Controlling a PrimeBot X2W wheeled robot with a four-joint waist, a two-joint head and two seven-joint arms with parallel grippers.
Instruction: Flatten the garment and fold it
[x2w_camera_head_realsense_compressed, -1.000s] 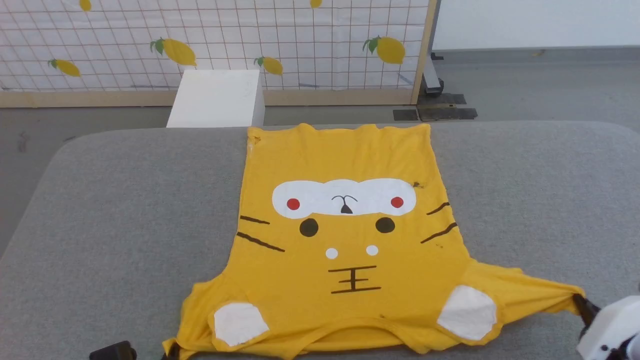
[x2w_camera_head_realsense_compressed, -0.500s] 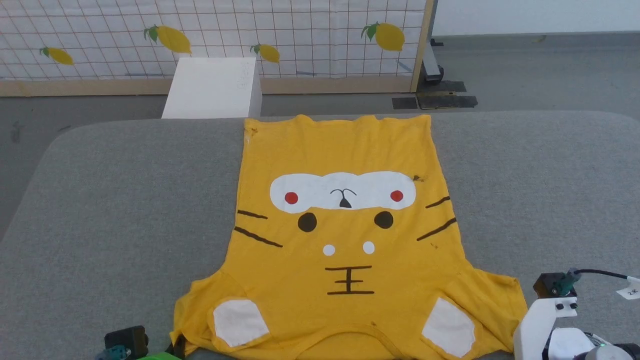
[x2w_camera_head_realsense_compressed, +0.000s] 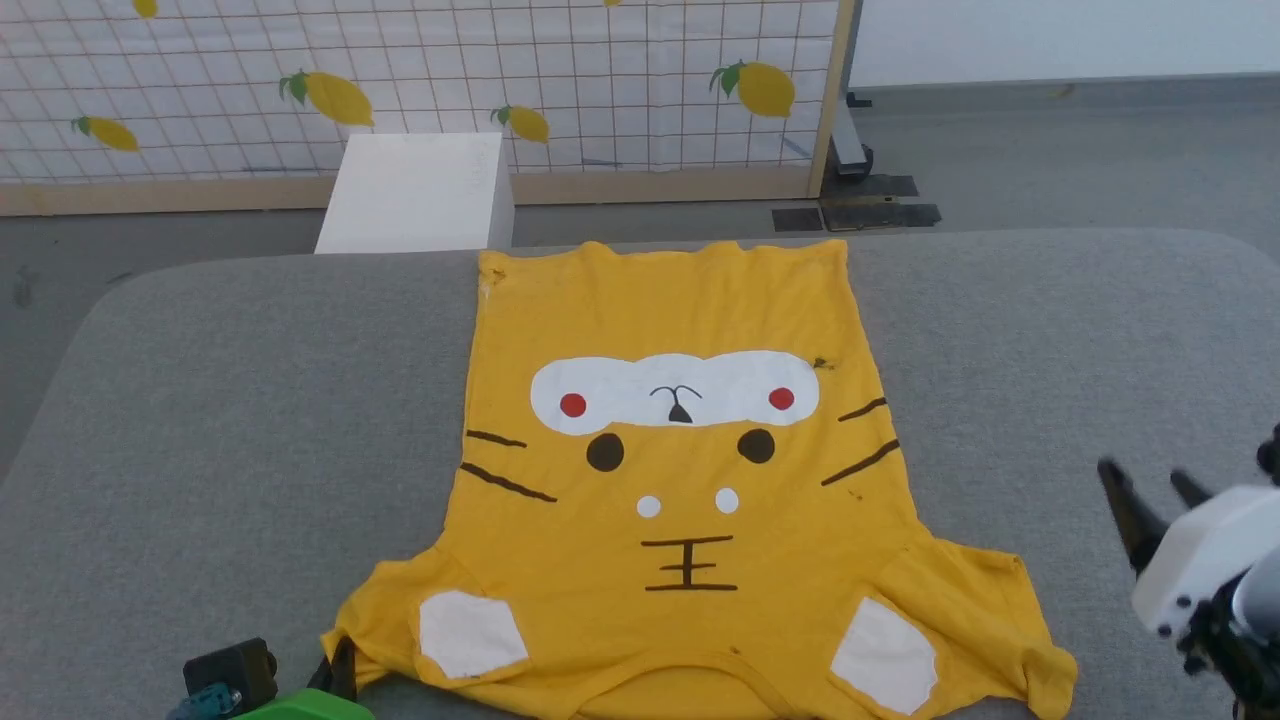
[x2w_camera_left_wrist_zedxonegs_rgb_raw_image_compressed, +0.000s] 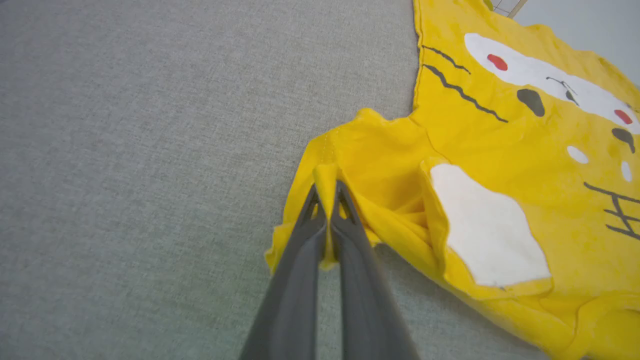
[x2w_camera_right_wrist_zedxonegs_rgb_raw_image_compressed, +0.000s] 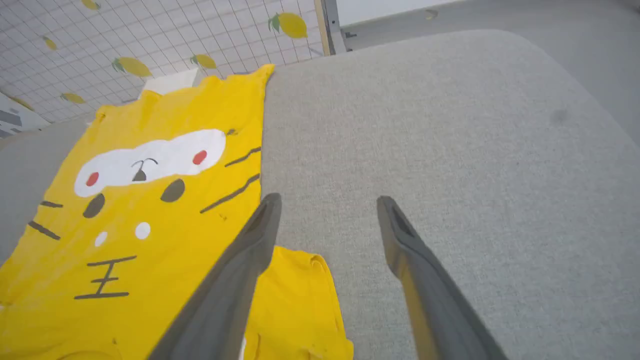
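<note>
Head view shows you the shirt (x2w_camera_head_realsense_compressed: 680, 480) flat on the tabletop (x2w_camera_head_realsense_compressed: 250, 400), long axis running straight away. Left fingers (x2w_camera_left_wrist_zedxonegs_rgb_raw_image_compressed: 300, 260) clamp its left sleeve (x2w_camera_left_wrist_zedxonegs_rgb_raw_image_compressed: 350, 165). Right fingers (x2w_camera_right_wrist_zedxonegs_rgb_raw_image_compressed: 240, 270) stand wide and empty; the right sleeve (x2w_camera_head_realsense_compressed: 960, 600) lies near, to their left.

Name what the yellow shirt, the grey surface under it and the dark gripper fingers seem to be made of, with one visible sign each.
Yellow shirt: soft knit fabric, likely cotton, matte; it folds and puckers at the pinched sleeve. Grey surface: woven cloth covering, matte; fine heathered weave, rounded edges. Fingers: probably hard plastic, smooth dull grey; rigid and tapering.
</note>
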